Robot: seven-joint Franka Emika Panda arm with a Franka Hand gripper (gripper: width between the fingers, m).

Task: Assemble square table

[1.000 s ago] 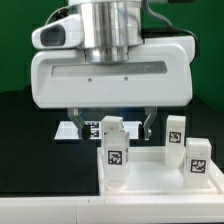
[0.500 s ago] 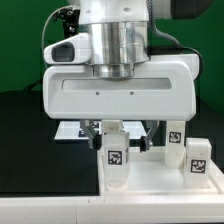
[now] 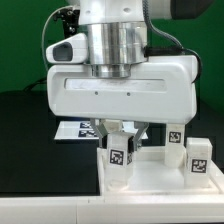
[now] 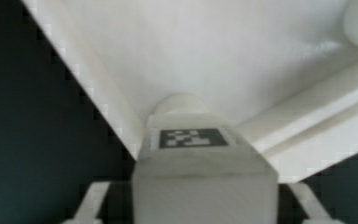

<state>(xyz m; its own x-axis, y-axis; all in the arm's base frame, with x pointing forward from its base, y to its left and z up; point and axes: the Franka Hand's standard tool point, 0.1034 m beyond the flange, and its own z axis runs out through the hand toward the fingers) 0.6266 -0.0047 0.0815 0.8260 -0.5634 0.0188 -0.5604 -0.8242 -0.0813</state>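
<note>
Gripper (image 3: pixel 120 131) low over front leg (image 3: pixel 118 155) on square slab (image 3: pixel 160 178).

Exterior view: the arm's broad white hand fills the middle of the frame, its two dark fingers (image 3: pixel 103 130) dropping either side of the top of a tagged white leg that stands upright on the slab's near part. Fingers sit close against the leg's upper end; the gripper has closed on it, so it is clamped. Two more tagged legs (image 3: pixel 177 140) (image 3: pixel 198 160) stand upright on the slab toward the exterior view's right, well apart from the gripper. Marker board (image 3: pixel 75 130) lies flat on the black table behind. Wrist view: the leg (image 4: pixel 197 170) rises between the fingers, tag facing the camera, white slab (image 4: pixel 229 50) beneath.
</note>
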